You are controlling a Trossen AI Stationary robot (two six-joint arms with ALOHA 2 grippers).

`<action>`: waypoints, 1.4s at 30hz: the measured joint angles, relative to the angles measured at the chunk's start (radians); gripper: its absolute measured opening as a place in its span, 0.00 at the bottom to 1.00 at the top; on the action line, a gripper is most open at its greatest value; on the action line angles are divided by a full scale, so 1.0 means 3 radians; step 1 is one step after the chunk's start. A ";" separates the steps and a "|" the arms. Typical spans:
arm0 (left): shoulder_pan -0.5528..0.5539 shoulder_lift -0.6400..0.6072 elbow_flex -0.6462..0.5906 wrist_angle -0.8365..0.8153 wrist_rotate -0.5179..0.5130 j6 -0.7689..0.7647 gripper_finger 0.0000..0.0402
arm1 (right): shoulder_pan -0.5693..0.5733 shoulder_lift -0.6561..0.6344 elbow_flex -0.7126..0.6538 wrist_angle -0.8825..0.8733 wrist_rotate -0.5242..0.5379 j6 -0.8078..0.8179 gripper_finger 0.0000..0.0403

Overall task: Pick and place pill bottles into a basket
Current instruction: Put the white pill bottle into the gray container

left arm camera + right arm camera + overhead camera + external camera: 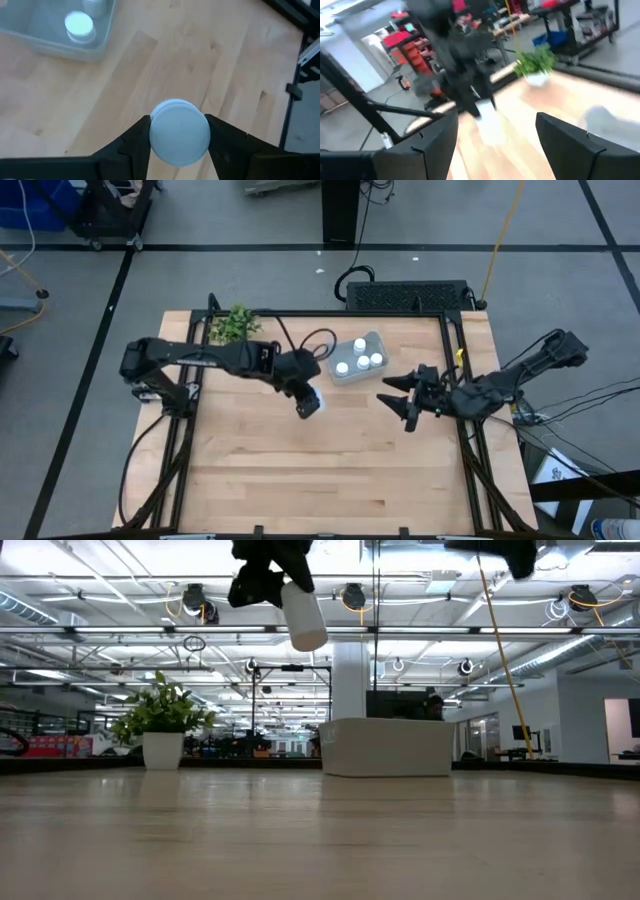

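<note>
My left gripper (307,404) is shut on a white pill bottle (180,131), held high above the table's middle, near-left of the basket (345,372); the bottle also shows in the low view (302,612). The pale grey-blue basket at the far middle holds four white bottles (359,355), standing on its floor. My right gripper (400,402) is open and empty, raised to the right of the basket, its fingers pointing toward the left arm. My left gripper pinches the bottle between its two fingers, one on each side of the body (152,131). The bottle is lifted clear of the table and hangs tilted below the fingers (262,580), its lower end slanting toward the table's right.
A small green plant in a white pot (233,326) stands at the far left corner. Bare wooden tabletop (330,470) stretches across the near half. A black frame (470,460) runs along the table's sides.
</note>
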 joint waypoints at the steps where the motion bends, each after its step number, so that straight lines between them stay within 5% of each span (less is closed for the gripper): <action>1: 0.0044 0.0001 0.0000 0.0028 0.0016 0.0029 0.44 | 0.0004 -0.0060 -0.0155 0.0093 -0.0001 0.0030 0.65; 14: 0.0774 0.0038 0.0164 0.0400 0.0255 -0.0042 0.41 | 0.0175 -0.0402 -0.1290 0.1920 -0.0291 -0.0245 0.65; 19: 0.0991 0.0299 0.0665 0.0341 0.0366 0.0310 0.41 | 0.0155 -0.0534 -0.1385 0.1985 -0.0157 -0.0245 0.65; 32: 0.1459 0.1717 0.2434 -0.0985 0.0400 0.1189 0.41 | 0.0150 -0.0682 -0.1386 0.1984 0.0348 -0.0419 0.65; 42: 0.1315 0.2137 0.2631 -0.1199 0.0144 0.1839 0.41 | 0.0150 -0.0682 -0.1386 0.1686 0.0347 -0.0106 0.65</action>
